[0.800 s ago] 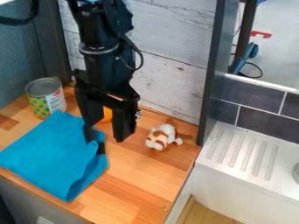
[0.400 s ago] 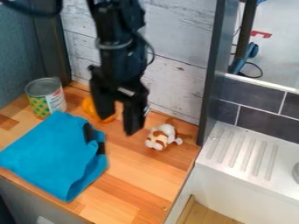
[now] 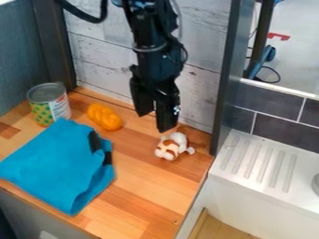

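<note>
The gripper (image 3: 154, 122) hangs near the back wall, above and slightly left of a brown-and-white plush toy (image 3: 172, 145). Its two fingers stand apart with nothing between them. To its left an orange braided bread-like piece (image 3: 105, 116) lies on the wooden counter (image 3: 146, 186). A blue cloth (image 3: 56, 165) with two black strips near its right edge is spread over the counter's left part. Behind the cloth stands a can (image 3: 50, 105) with a green, yellow-dotted label.
A pale wall (image 3: 100, 60) closes off the back, and a dark upright post (image 3: 225, 79) stands at the counter's right edge. Beyond it is a white sink unit with a ridged drainboard (image 3: 261, 161).
The gripper has moved right, away from the cloth and toward the plush toy, staying above the counter. The orange piece, partly hidden before, is now uncovered.
</note>
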Controlling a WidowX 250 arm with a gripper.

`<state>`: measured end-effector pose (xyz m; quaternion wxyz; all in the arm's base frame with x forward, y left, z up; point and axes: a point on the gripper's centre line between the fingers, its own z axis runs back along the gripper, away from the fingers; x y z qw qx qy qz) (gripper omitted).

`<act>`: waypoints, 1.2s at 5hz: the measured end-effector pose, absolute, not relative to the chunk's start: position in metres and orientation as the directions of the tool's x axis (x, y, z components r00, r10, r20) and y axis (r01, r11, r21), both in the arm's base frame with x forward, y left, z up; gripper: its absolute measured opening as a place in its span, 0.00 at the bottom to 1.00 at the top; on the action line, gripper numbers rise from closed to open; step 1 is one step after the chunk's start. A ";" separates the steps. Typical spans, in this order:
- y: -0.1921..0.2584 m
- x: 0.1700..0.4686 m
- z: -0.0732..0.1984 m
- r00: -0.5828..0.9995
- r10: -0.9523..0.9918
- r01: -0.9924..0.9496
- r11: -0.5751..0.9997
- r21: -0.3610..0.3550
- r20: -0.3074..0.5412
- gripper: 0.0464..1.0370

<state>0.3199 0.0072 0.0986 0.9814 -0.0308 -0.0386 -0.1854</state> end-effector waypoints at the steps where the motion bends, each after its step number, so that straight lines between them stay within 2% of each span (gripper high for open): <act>1: 0.006 0.327 0.082 0.909 -0.407 0.412 0.909 -0.056 0.089 0.96; 2: 0.007 0.337 0.066 0.913 -0.399 0.404 0.913 -0.051 0.082 0.96; 4: 0.005 0.352 0.049 0.935 -0.346 0.345 0.938 0.022 0.075 0.96; 5: 0.007 0.359 0.041 0.952 -0.289 0.285 0.957 0.046 0.101 0.96; 6: 0.005 0.351 0.022 0.966 -0.257 0.257 0.966 0.013 0.028 0.96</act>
